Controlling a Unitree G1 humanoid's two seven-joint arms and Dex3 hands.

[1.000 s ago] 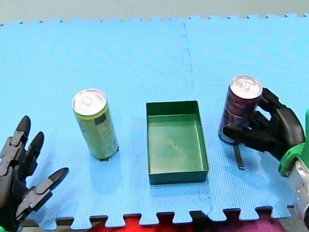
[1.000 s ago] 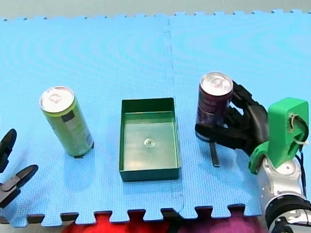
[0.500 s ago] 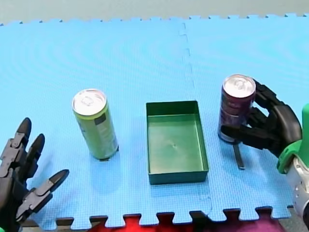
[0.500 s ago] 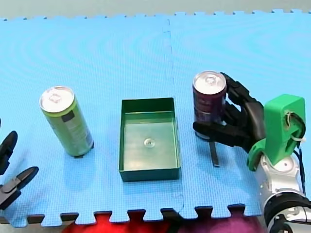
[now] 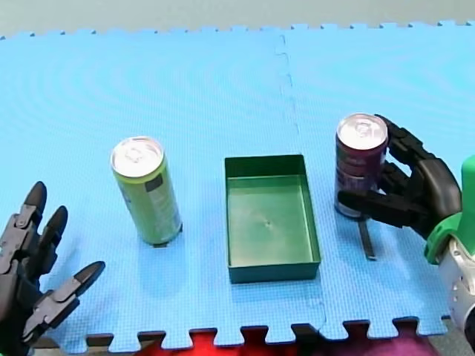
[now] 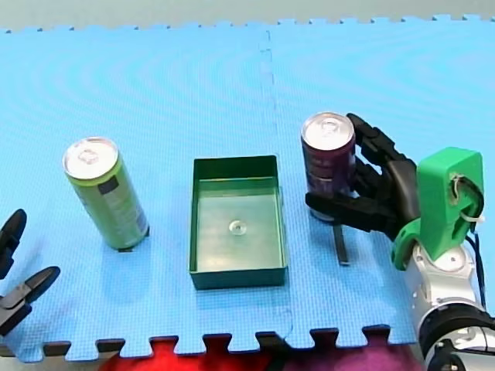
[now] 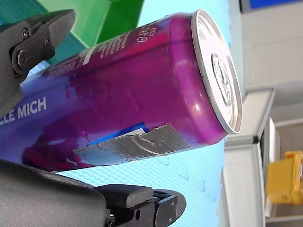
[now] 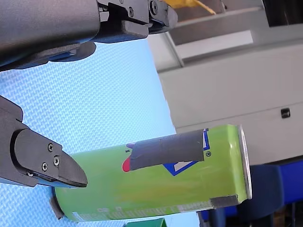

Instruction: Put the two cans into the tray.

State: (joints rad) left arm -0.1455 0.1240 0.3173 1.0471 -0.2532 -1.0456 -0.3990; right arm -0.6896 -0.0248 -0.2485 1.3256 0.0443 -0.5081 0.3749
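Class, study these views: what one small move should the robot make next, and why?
Probably close the right hand on the purple can: its fingers are still open around it, just right of the green tray. The left hand, near the front left, holds nothing.

Your right hand [image 5: 407, 194] is at 3 o'clock, fingers still open around the purple can [image 5: 358, 169], thumb across its front. Your left hand [image 5: 33, 271] is at 8 o'clock, holding nothing.

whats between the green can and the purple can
The green tray, seen in both head views. Right hand is open around the purple can; left hand at front-left.
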